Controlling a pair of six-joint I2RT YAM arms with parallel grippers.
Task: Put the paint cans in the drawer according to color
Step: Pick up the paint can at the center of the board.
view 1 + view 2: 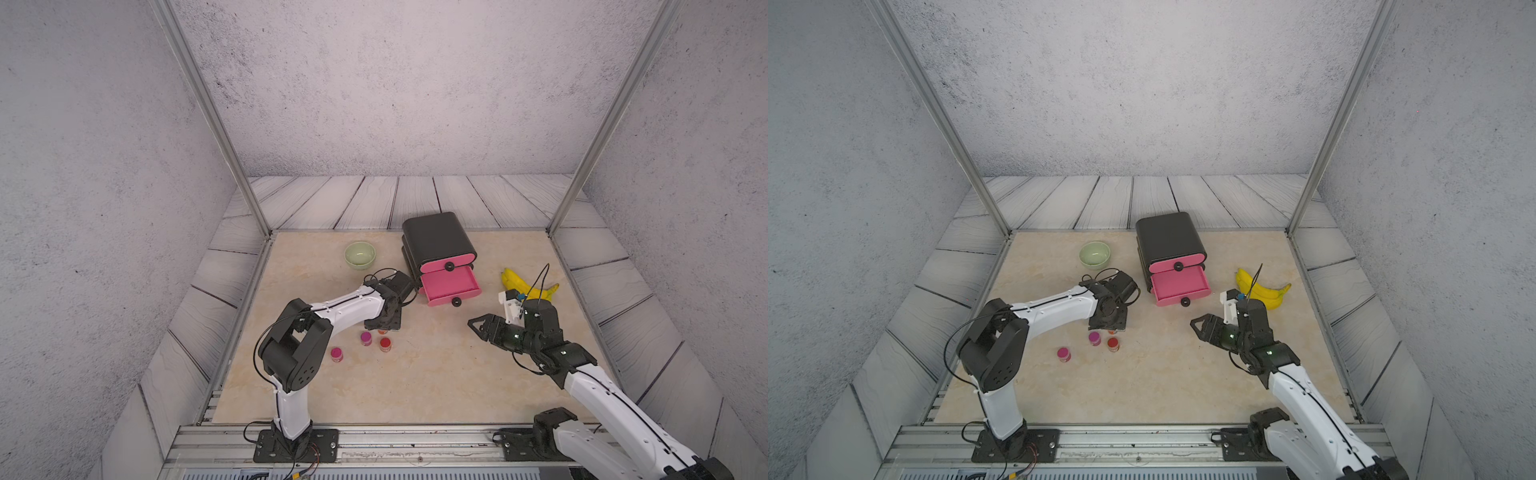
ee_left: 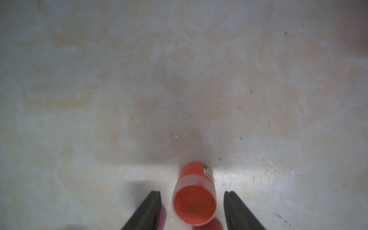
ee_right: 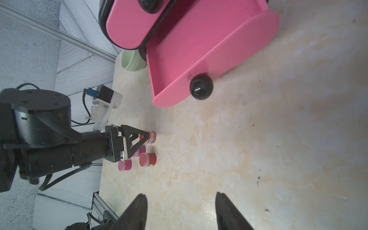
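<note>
Where the left gripper (image 2: 192, 192) points down, orange-red paint can (image 2: 194, 205) stands upright between its fingers (image 2: 151, 207), gap showing each side; not gripped. Can sits on table (image 2: 179, 79) near the drawer (image 1: 451, 286), off its pulled-out front. Right gripper (image 3: 181, 197) spread, empty, also near the drawer.

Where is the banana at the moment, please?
In both top views the banana lies on the right of the table, right of the open drawer and just beyond the right gripper.
</note>
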